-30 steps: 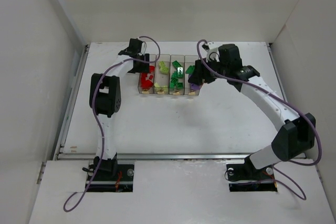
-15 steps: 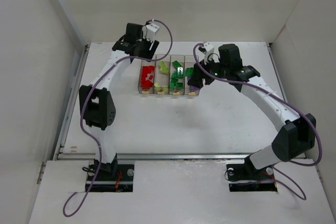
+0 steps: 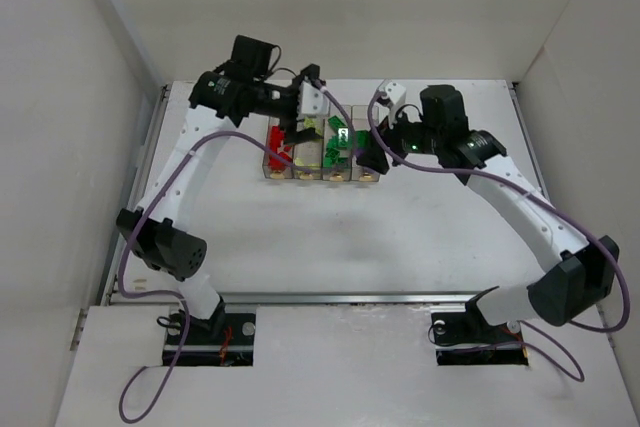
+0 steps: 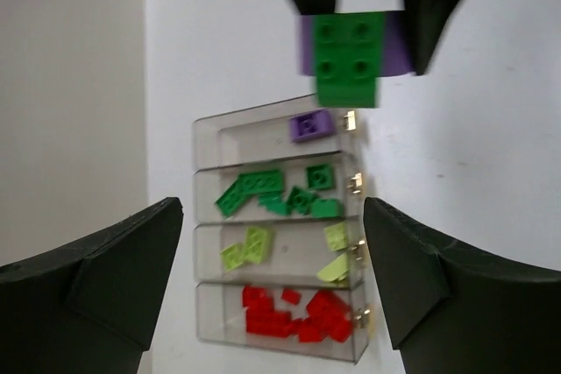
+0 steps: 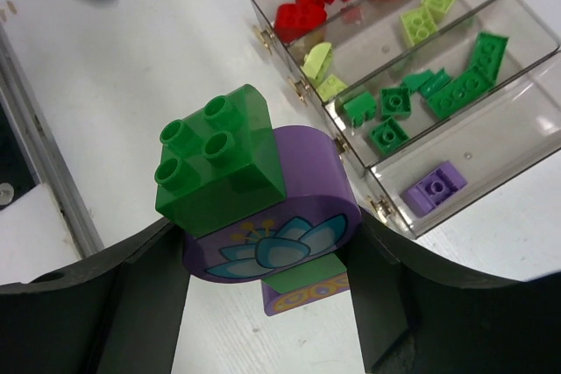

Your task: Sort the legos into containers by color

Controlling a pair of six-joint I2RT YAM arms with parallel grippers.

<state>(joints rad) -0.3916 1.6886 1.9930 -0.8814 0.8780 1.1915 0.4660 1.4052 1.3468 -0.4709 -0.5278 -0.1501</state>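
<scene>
We see the bricks (image 4: 298,317) sorted in the bins (image 4: 250,140); only the green-purple clump (image 5: 232,168) clamped in our right gripper (image 5: 267,282) remains, left gripper (image 4: 272,212) wide, empty.

White counter (image 3: 400,237) is viewed from high above and behind; four joined clear plastic bins (image 4: 245,139) are shared, closer, by both wrist views.

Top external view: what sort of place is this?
Probably a lab robot cell: white panel walls box in a table, left arm and right arm bolted at its edge, bins of legos.
</scene>
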